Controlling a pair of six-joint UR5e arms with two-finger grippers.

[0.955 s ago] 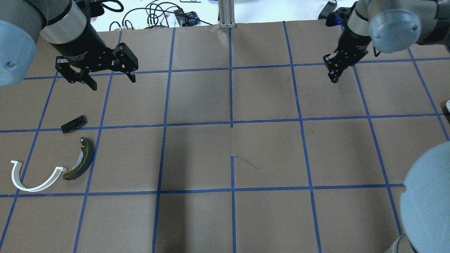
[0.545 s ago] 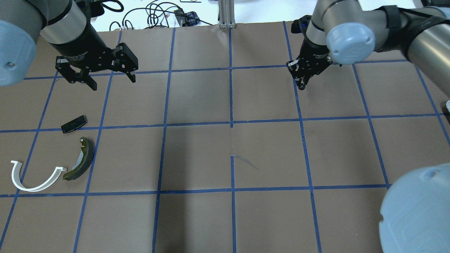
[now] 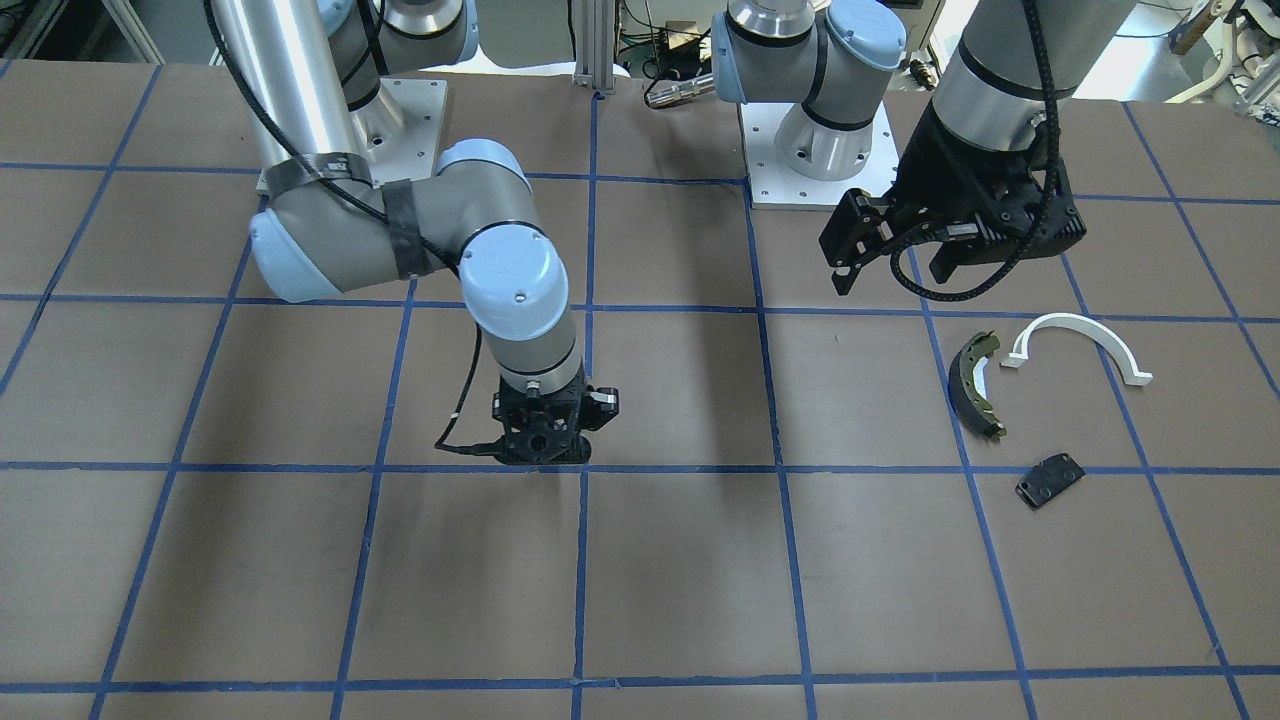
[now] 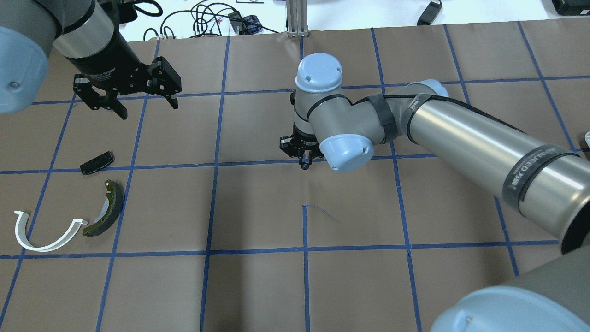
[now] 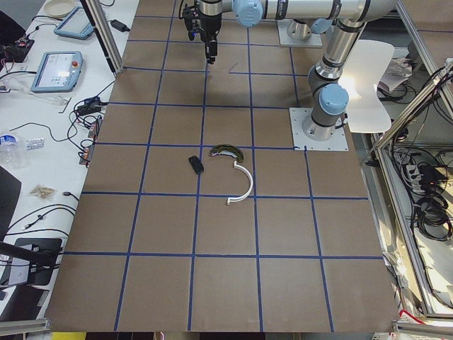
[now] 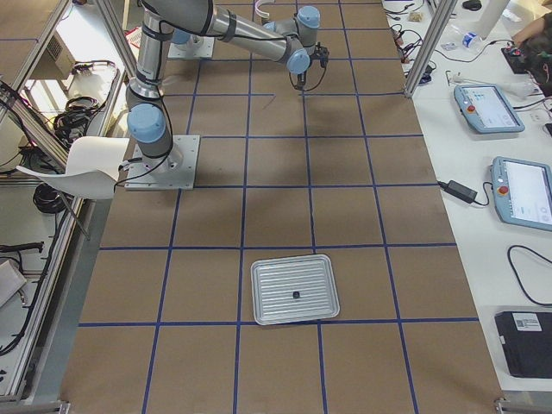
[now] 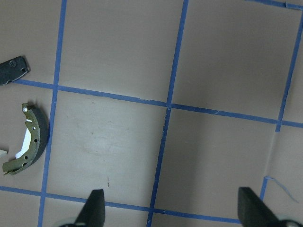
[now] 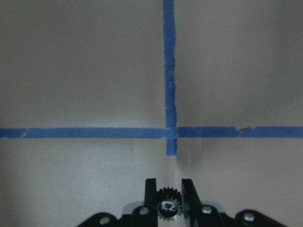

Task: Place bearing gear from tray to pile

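Brown paper taped in blue squares covers your table (image 4: 258,286). One bearing gear (image 8: 166,208) is pinched between the narrowed fingers of the right gripper (image 8: 169,187), above mid-table. One tray (image 6: 259,293) lies well apart. The pile holds three parts: brake shoe (image 7: 38,139), white arc (image 3: 1070,321), black plate (image 3: 1050,480). The left gripper (image 4: 148,109) hovers nearby, fingers spread wide, holding nothing.

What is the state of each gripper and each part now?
left gripper: open, empty
right gripper: shut on bearing gear
bearing gear: gripped, lifted
tray: flat, one small dark part inside
brake shoe: lying loose
white arc: lying loose
black plate: lying loose
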